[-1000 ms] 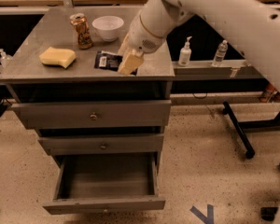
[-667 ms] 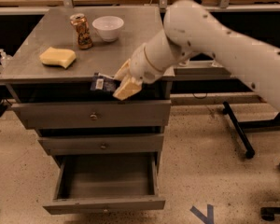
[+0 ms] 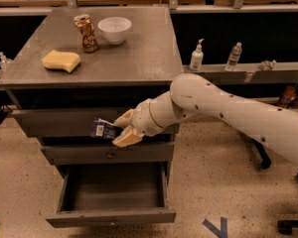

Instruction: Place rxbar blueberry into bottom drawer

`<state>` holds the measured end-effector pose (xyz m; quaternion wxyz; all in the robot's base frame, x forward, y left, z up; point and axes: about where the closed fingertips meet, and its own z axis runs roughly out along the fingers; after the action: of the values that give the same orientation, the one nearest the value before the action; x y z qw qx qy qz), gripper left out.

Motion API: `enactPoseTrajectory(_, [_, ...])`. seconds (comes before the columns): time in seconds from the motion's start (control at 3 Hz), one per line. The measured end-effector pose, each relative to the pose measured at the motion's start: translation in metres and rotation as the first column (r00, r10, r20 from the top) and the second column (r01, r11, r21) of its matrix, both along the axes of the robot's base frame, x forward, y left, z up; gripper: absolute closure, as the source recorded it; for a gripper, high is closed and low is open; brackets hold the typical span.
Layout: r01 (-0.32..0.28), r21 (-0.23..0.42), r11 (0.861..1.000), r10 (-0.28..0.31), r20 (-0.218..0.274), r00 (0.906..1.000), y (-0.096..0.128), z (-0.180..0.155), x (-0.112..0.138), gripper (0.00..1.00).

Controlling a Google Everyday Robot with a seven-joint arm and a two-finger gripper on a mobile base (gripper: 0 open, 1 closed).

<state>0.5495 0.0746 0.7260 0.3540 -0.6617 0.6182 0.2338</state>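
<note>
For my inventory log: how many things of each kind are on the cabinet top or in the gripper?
sponge: 1
can: 1
bowl: 1
rxbar blueberry, held by the gripper in front of the cabinet: 1
Total: 4

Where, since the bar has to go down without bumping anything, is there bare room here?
The bottom drawer is bare inside, between its grey walls. The cabinet top is free right of the bowl; its left side holds can, bowl and sponge. The gripper, shut on the rxbar blueberry, hangs before the top drawer.
</note>
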Motion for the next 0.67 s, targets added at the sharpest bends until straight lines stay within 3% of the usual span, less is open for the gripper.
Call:
enactPoseTrajectory(0.33, [0.0,-0.015,1.0,-0.001,-0.047,0.9989,0.001,-0.025,0.005,1.0])
enactPoseTrajectory(0.67, [0.014,0.058,0.998,-0.01,-0.075,0.9972,0.003,-0.092,0.004,1.0])
